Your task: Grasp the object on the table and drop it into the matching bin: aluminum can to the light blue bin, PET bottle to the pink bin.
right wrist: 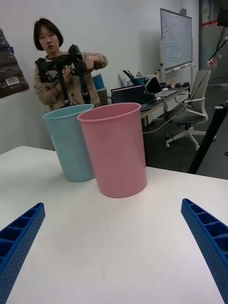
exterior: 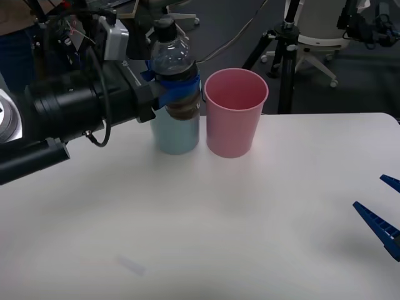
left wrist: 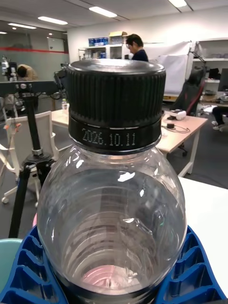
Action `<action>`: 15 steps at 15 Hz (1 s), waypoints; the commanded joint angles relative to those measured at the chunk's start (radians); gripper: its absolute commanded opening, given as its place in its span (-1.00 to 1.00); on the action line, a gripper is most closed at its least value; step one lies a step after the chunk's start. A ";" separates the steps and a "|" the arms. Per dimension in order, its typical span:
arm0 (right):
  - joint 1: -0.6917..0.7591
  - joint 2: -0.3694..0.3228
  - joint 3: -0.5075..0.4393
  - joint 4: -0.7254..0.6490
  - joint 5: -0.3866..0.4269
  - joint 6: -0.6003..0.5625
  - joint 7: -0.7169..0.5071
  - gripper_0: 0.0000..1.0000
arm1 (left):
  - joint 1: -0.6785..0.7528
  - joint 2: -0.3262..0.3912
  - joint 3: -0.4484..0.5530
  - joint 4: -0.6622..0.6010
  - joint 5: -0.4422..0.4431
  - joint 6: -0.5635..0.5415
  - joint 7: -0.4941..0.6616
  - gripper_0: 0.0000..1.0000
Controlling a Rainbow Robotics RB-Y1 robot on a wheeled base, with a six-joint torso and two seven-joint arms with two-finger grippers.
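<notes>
While the left gripper holds the PET bottle upright in the air, its blue ribbed fingers pinch the body from both sides just below the dark band, with the black cap and clear shoulder standing free above them. From the front, the bottle hangs over the light blue bin, which it partly hides, and just beside the pink bin; the two bins stand touching or nearly so at the far side of the table. This bottle looks empty, so I judge it light and thin-walled, likely to dent under hard pressure and smooth enough to slip if the grip relaxes. Its present hold low on the body, below the widening shoulder, seems a sound place, since the shoulder would catch on the fingers if it slid. Pink is the matching bin, so the drop probably calls for a short sideways carry toward the robot's right first. Off at the near right of the table, the right gripper waits low with its fingers spread wide, holding nothing.
</notes>
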State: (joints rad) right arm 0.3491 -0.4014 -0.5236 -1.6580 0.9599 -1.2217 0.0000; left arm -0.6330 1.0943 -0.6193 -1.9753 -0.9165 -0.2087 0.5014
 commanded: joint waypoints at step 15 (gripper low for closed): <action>0.000 0.000 0.000 0.000 0.000 0.000 0.000 1.00 | -0.471 -0.425 -0.237 0.664 0.030 0.020 -0.026 -0.80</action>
State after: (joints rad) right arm 0.3491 -0.4014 -0.5236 -1.6581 0.9599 -1.2217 0.0000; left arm -1.0961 0.6888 -0.8561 -1.3393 -0.8813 -0.1885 0.4780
